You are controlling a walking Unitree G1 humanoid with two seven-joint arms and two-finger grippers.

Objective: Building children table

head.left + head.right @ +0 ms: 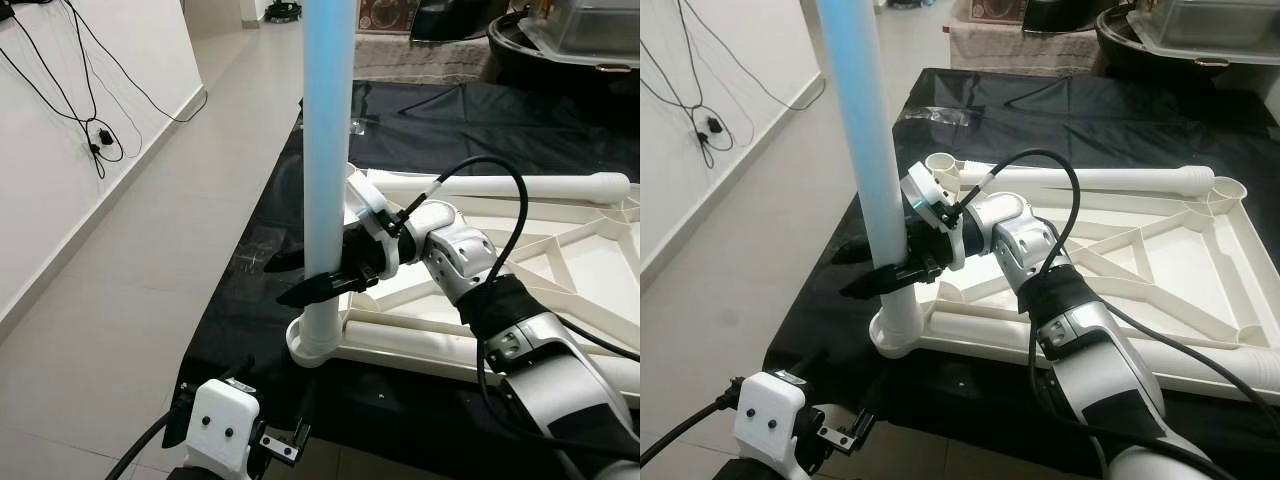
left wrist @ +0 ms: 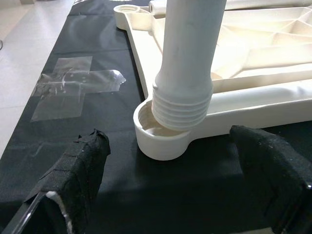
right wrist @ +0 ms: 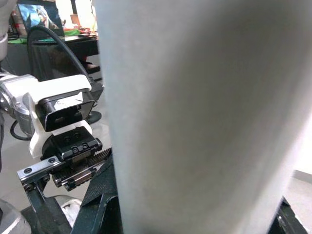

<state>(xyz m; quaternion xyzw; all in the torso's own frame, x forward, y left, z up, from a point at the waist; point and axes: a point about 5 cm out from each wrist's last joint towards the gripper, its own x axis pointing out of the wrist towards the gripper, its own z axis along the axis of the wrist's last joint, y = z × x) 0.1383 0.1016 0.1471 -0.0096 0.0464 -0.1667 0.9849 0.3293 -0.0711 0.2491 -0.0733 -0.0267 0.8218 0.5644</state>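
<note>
While upright, table leg (image 1: 328, 150) clamped by right end effector (image 1: 335, 283)

A tiled floor (image 1: 120, 260) carries a black sheet (image 1: 1110, 120); on it lie the white tabletop (image 1: 1180, 270) and clear tape (image 2: 73, 85).

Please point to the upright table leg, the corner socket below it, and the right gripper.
table leg (image 1: 328, 150), left eye view, middle of the upright tube.
corner socket (image 2: 161, 144), left wrist view, front wall of the round cup.
right gripper (image 1: 325, 283), left eye view, black fingers clamped on the leg.
</note>
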